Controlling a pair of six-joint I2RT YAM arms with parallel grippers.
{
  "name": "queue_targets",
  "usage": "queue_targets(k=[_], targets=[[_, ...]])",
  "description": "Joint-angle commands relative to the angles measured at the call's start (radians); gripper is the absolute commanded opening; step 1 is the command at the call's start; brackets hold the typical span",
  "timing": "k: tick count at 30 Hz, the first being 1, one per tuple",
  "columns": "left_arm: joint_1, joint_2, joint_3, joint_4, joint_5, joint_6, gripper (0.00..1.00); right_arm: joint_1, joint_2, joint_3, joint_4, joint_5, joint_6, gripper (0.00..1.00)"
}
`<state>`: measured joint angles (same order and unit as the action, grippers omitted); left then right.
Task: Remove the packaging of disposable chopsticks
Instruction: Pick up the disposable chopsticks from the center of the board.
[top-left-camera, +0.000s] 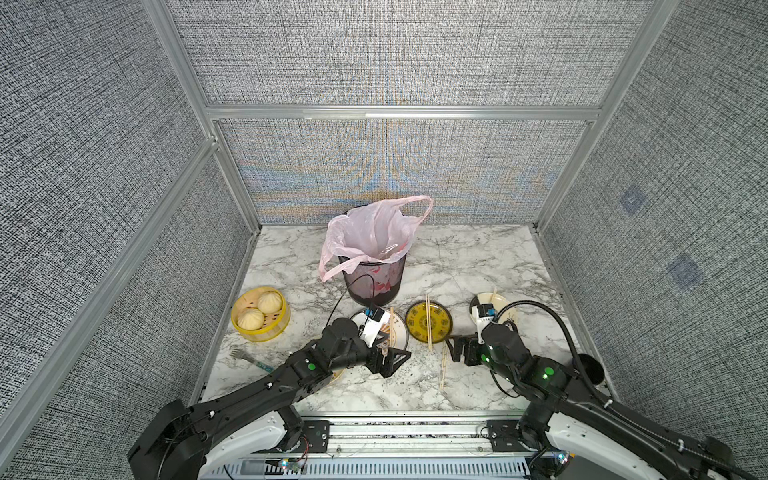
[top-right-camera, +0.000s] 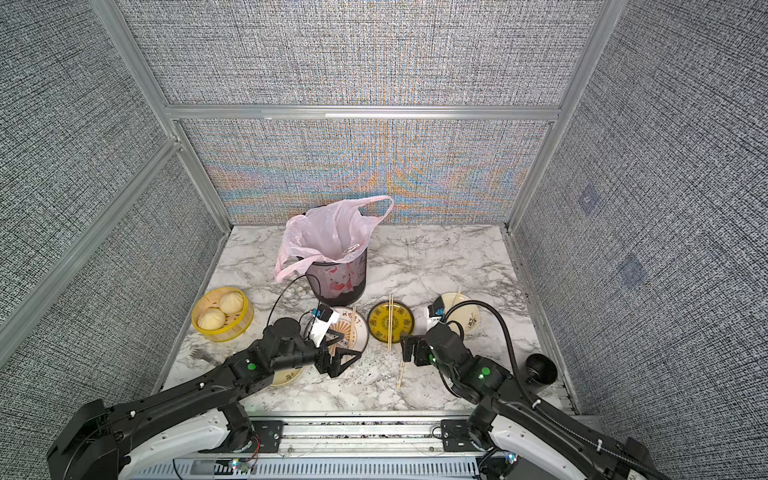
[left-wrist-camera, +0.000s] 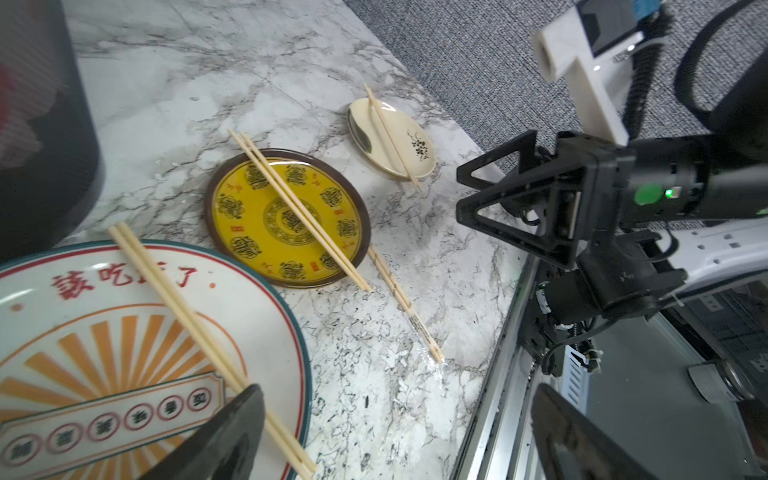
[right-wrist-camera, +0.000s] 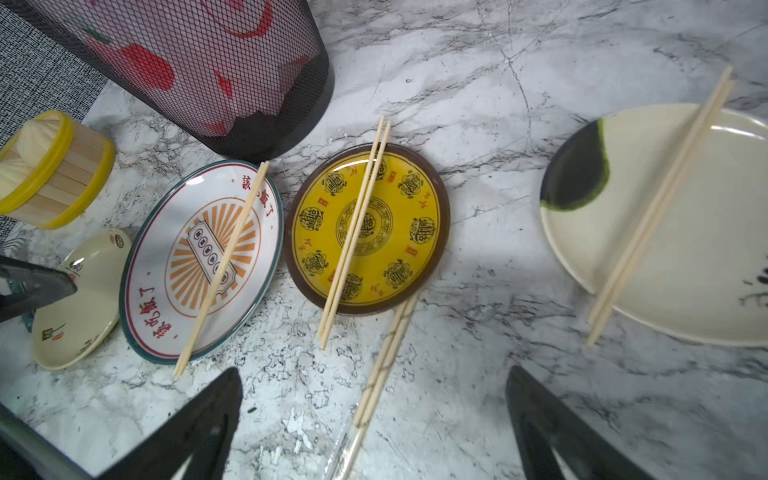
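One sleeved chopsticks pair (top-left-camera: 444, 365) lies on the table (top-left-camera: 399, 395) beside my right gripper (top-left-camera: 454, 351), wide open, empty. Left wrist: left gripper (left-wrist-camera: 397, 390), equally agape and empty, sits farther off. Right wrist: the sleeve (right-wrist-camera: 344, 442) runs lengthwise between my jaws.

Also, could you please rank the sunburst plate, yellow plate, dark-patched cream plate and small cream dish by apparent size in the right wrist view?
1. dark-patched cream plate: largest, but closest to the camera and cut off, so unsure.
2. sunburst plate.
3. yellow plate, nearly alike.
4. small cream dish, partly hidden by the sunburst plate.
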<state>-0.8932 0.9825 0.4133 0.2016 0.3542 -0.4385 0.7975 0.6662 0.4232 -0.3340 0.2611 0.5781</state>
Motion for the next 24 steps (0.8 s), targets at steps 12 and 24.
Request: queue_targets(k=[12,24], targets=[[-0.197,0.118,0.028,0.167,-0.105,-0.045,1.00,0.011,0.180,-0.082,0.053,-0.067,0.050,0.99],[-0.220,0.200,0.082,0.172,-0.138,-0.024,1.00,0.060,0.399,-0.043,0.127,0.017,0.078,0.99]])
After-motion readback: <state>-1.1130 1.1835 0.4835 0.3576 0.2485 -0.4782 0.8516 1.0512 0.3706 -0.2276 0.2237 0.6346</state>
